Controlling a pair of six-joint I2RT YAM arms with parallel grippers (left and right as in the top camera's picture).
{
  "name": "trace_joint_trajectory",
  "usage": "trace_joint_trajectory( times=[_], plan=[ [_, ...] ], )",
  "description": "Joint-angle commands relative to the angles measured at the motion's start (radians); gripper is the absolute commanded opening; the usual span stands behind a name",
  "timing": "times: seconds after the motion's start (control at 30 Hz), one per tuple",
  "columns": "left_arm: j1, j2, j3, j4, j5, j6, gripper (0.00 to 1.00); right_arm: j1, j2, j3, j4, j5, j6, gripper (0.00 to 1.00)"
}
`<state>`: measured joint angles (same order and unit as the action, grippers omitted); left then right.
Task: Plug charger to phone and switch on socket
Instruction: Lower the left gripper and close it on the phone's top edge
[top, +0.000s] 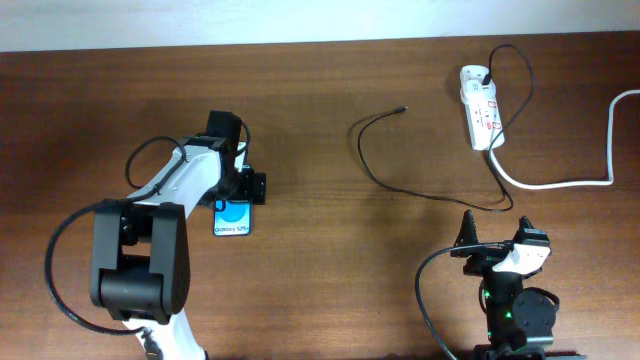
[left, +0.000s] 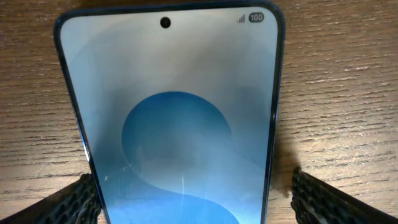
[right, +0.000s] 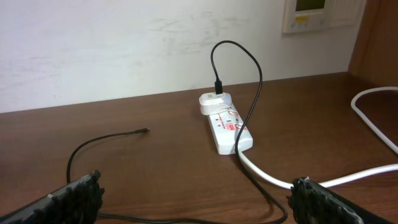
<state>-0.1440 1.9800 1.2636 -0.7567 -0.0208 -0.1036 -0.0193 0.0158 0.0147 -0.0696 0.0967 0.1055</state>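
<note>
The phone lies flat on the table, left of centre, its blue screen up. In the left wrist view the phone fills the frame. My left gripper is open and straddles the phone's middle, and the right fingertip stands apart from its edge. The charger is a thin black cable whose free plug tip lies on the bare wood. Its other end is plugged in at the white socket at the back right. My right gripper is open near the front edge, with the cable and socket ahead of it.
A thick white cord runs from the socket towards the right edge and passes close to my right gripper's fingertip. A white wall with a control panel stands behind the table.
</note>
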Motion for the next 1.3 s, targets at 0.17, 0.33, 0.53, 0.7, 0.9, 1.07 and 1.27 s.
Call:
trace_joint_trajectory(
  times=[0.17,0.33,0.53,0.7,0.9,1.07,1.27],
  plan=[
    [0.001,0.165,-0.042,0.009,-0.005,-0.011,0.98,-0.005,-0.009,-0.009,-0.001,0.002,0.003,0.98],
    [0.003,0.165,-0.042,0.008,-0.015,-0.011,0.86,-0.005,-0.009,-0.009,-0.001,0.002,0.003,0.98],
    [0.003,0.165,-0.042,0.004,-0.040,-0.011,0.76,-0.006,-0.009,-0.009,-0.001,0.002,0.003,0.98],
    [0.003,0.165,-0.042,-0.008,-0.040,-0.011,0.68,-0.005,-0.009,-0.009,-0.001,0.002,0.003,0.98],
    [0.003,0.165,-0.042,-0.015,-0.039,-0.011,0.60,-0.005,-0.009,-0.009,-0.001,0.002,0.003,0.98],
    [0.003,0.165,-0.039,-0.027,-0.035,-0.011,0.55,-0.005,-0.009,-0.009,-0.001,0.002,0.003,0.98],
    [0.003,0.164,0.027,-0.102,-0.035,-0.012,0.46,-0.005,-0.009,-0.009,-0.001,0.002,0.003,0.98]
  ],
)
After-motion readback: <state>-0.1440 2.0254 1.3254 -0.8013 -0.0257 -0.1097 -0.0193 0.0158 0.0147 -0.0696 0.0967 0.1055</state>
